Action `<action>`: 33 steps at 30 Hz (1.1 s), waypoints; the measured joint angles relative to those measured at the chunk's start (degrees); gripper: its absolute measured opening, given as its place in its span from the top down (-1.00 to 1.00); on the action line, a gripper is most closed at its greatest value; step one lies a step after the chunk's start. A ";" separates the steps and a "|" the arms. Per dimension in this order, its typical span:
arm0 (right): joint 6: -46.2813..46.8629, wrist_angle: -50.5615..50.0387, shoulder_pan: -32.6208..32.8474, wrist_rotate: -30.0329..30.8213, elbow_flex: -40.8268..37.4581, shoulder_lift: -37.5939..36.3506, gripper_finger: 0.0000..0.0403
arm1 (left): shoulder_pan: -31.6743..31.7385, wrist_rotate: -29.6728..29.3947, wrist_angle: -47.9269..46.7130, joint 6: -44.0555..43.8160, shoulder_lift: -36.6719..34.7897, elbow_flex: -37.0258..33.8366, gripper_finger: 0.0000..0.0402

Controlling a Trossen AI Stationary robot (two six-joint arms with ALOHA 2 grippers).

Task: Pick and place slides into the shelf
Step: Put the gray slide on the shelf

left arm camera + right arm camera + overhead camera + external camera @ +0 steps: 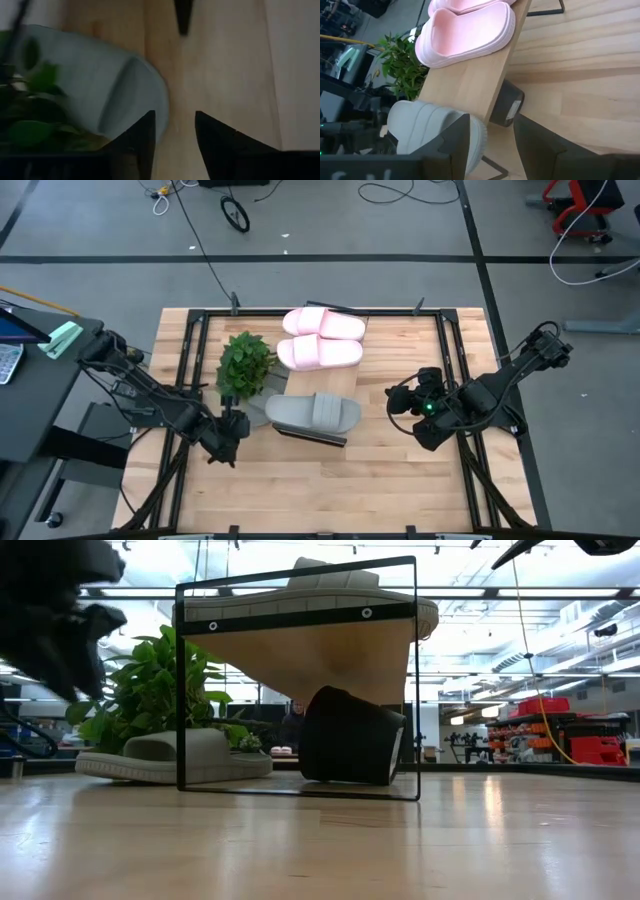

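Observation:
The shelf (336,383) stands mid-table with two pink slides (322,338) at its far end and one grey slide (312,412) at its near end, all resting sole-down on its top. A second grey slide (100,85) lies on the table beside the shelf, partly under the plant (245,365). My left gripper (175,125) hangs open just short of this slide's rounded end, touching nothing. My right gripper (492,135) hovers open to the right of the shelf, with nothing between its fingers.
A dark cylinder (350,735) lies on its side under the shelf. The plant's leaves overhang the grey slide on the table (175,755). Bare wooden tabletop (330,480) stretches along the near side and to the right of the shelf.

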 joint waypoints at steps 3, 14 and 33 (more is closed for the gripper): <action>0.00 -0.02 0.00 0.02 0.00 0.00 0.22 | -0.02 1.69 1.81 2.90 0.00 -1.93 0.16; -1.04 -0.02 0.00 0.52 0.00 0.00 0.22 | 2.02 2.39 2.66 10.60 0.02 -5.25 -0.16; -3.56 -0.02 0.00 0.50 0.00 0.00 0.22 | 8.17 7.05 10.69 20.82 2.54 -5.81 -0.03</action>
